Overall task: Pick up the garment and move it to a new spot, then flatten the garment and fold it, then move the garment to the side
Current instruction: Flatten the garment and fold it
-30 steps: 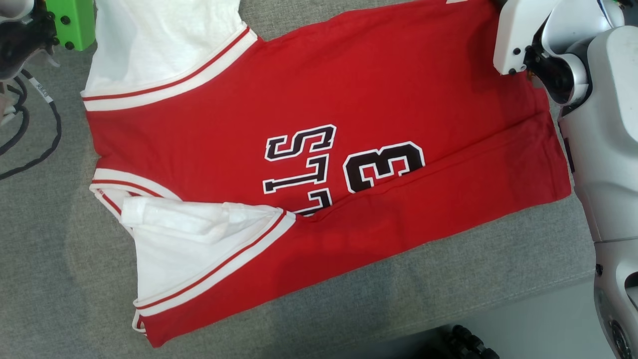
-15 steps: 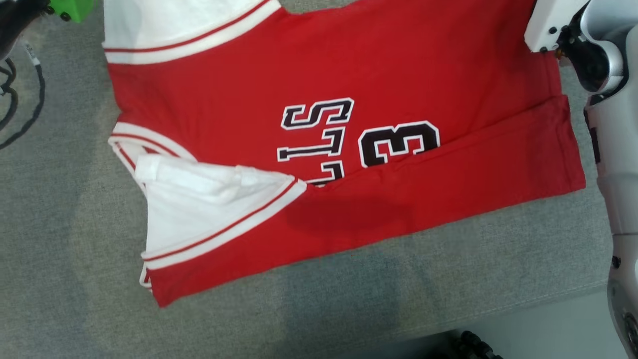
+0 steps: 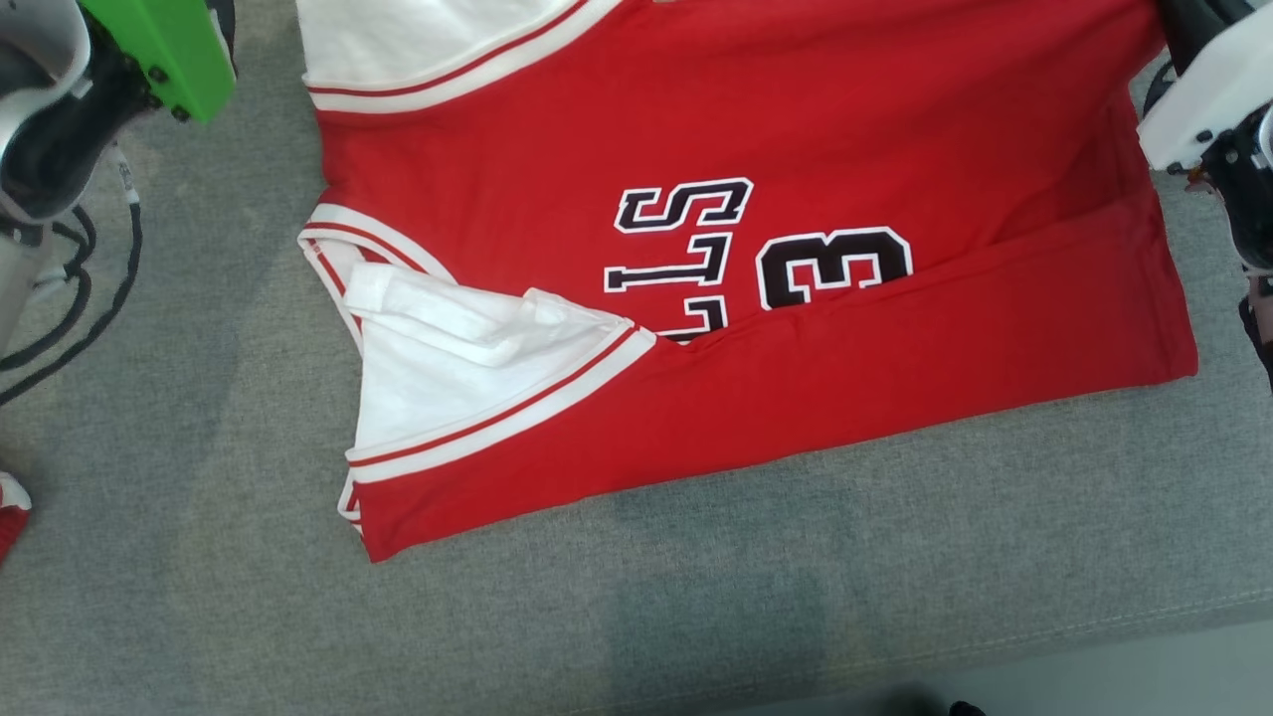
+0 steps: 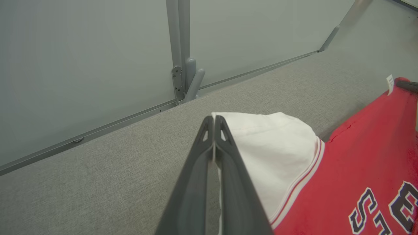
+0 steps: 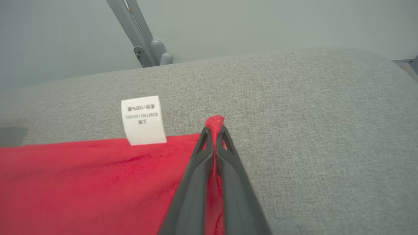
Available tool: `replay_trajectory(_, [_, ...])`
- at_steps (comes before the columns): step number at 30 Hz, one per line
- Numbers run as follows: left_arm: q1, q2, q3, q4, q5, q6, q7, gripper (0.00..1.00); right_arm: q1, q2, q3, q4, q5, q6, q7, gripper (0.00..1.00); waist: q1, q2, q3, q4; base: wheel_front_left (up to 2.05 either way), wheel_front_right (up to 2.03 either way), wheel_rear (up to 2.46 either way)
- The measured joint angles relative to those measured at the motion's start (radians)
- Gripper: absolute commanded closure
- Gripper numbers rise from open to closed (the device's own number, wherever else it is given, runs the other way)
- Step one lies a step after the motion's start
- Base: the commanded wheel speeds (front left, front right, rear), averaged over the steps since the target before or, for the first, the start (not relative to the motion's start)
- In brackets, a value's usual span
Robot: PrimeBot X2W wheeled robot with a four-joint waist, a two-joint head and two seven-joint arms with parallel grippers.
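The red jersey (image 3: 875,378) lies spread on the grey desk (image 3: 696,617), its near edge folded up over the lettering just as a second ago. The head's view has swung, and the held parts of the cloth have risen. The right fingers (image 5: 210,147) have finished closing and now pinch the jersey's red corner beside the white label (image 5: 143,120). The left fingers (image 4: 209,147) stay clamped on the white sleeve (image 4: 271,147).

The grey worktop (image 3: 696,617) lies bare along its whole near edge and across its left part. The red jersey (image 3: 796,129) covers the middle and right. Black cables (image 3: 90,298) loop far left. A wall panel (image 4: 81,65) with a post (image 4: 179,49) closes off the far edge.
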Motion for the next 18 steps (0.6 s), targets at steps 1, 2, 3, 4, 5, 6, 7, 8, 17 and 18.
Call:
replay_trajectory(1, [0.02,0.01,-0.001,-0.02,-0.013,0.0,-0.012,1.0,0.023,-0.015,0.009,-0.015,0.018,0.0,-0.022,1.0,0.0,0.0,-0.007,0.003,0.0,0.0,0.0])
replay_trajectory(2, [0.042,0.019,0.001,-0.042,-0.033,0.0,-0.028,1.0,0.046,-0.027,0.015,-0.032,0.044,0.0,-0.046,1.0,0.0,0.0,-0.015,0.006,0.0,0.0,0.0])
replay_trajectory(3, [0.065,0.03,0.003,-0.064,-0.046,0.0,-0.037,1.0,0.067,-0.035,0.016,-0.044,0.072,0.0,-0.062,1.0,0.0,0.0,-0.023,0.009,0.0,0.0,0.0])
replay_trajectory(4, [0.09,0.043,0.004,-0.087,-0.055,0.0,-0.044,1.0,0.091,-0.048,0.025,-0.059,0.093,0.0,-0.071,1.0,0.0,0.0,-0.031,0.012,0.0,0.0,0.0])
replay_trajectory(5, [0.117,0.054,0.009,-0.111,-0.066,0.0,-0.056,1.0,0.116,-0.063,0.033,-0.071,0.112,0.0,-0.081,1.0,-0.0001,0.0,-0.039,0.015,0.0,0.0,0.0])
replay_trajectory(6, [0.145,0.065,0.014,-0.136,-0.086,0.0,-0.062,1.0,0.142,-0.079,0.037,-0.084,0.128,0.0,-0.091,1.0,0.0,0.0,-0.047,0.018,0.0,0.0,0.0])
replay_trajectory(7, [0.172,0.075,0.018,-0.161,-0.101,0.003,-0.069,1.0,0.166,-0.095,0.039,-0.095,0.142,0.0,-0.098,1.0,-0.0001,0.0,-0.055,0.021,0.0,0.0,0.0])
replay_trajectory(8, [0.2,0.085,0.021,-0.192,-0.109,0.012,-0.073,1.0,0.19,-0.109,0.041,-0.11,0.16,0.0,-0.104,1.0,-0.0001,0.0,-0.062,0.025,0.0,0.0,0.0])
replay_trajectory(17, [0.43,0.19,0.047,-0.473,-0.217,0.125,-0.096,1.0,0.348,-0.197,0.045,-0.223,0.267,0.0,-0.173,1.0,-0.0001,0.0,-0.099,0.059,0.0,0.0,0.0])
replay_trajectory(18, [0.453,0.202,0.049,-0.503,-0.227,0.136,-0.099,1.0,0.362,-0.205,0.045,-0.23,0.275,0.0,-0.183,1.0,-0.0001,0.0,-0.099,0.062,0.0,0.0,0.0])
